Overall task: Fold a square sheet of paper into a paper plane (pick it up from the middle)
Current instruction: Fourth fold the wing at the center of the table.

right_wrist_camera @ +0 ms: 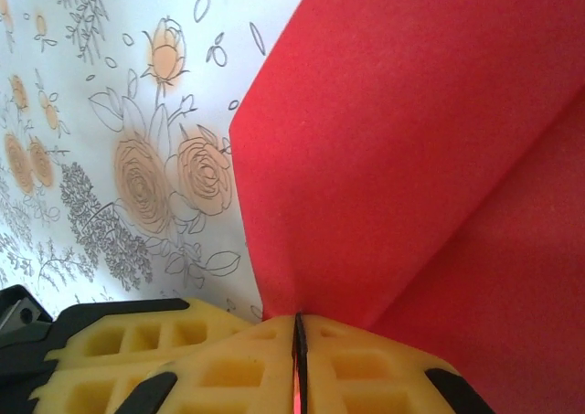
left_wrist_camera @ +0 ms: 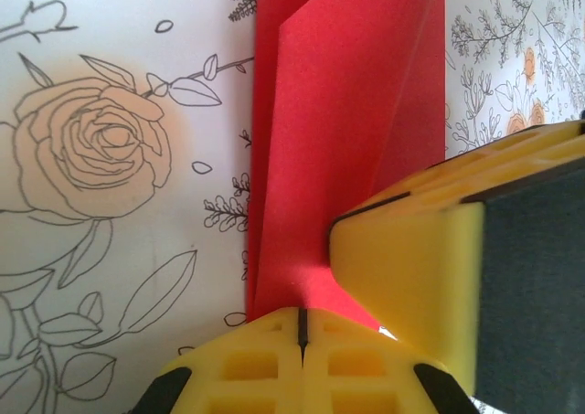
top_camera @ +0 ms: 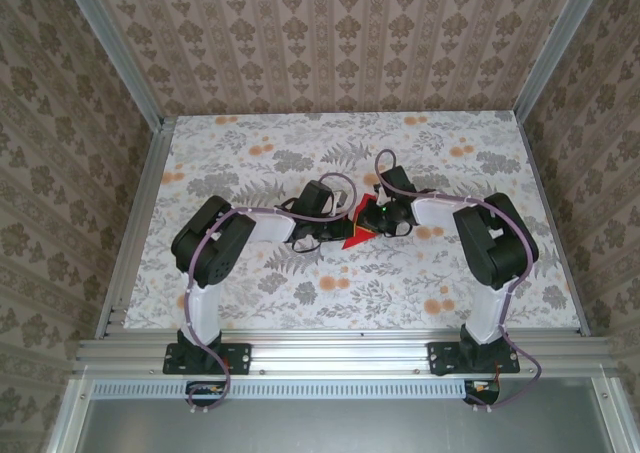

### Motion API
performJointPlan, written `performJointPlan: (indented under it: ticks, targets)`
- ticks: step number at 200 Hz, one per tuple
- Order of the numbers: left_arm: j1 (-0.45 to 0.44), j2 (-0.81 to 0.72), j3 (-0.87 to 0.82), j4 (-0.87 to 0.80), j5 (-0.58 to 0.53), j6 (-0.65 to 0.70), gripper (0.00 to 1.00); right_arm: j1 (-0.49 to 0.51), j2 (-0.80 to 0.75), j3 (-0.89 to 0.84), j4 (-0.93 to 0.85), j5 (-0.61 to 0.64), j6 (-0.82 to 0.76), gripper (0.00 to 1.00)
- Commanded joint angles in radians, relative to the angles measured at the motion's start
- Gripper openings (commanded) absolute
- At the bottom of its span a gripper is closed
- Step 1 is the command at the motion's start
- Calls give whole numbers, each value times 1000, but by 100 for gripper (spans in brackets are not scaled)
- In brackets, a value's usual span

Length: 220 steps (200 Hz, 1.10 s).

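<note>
Your left jaws are pressed together on an edge of the red paper [left_wrist_camera: 347,112]. Your right jaws are squeezed on it too, with a thin line of red showing in the slit. The paper is folded with creases. It is at the middle of the flowery surface [top_camera: 420,293], between your two arms, and both sets of jaws are close together.

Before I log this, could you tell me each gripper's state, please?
Left gripper: closed on the paper.
Right gripper: closed on the paper.
</note>
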Motion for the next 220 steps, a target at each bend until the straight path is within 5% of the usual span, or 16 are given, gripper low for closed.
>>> performJointPlan:
  ticks: [1,220]
  targets:
    - [-6,64,-10,-130,-39,33,0,0,20,1,12,-2,-10,11]
    - [-10,54,-16,-193,-36,79,0,-160,130,104,64,17,-38,15]
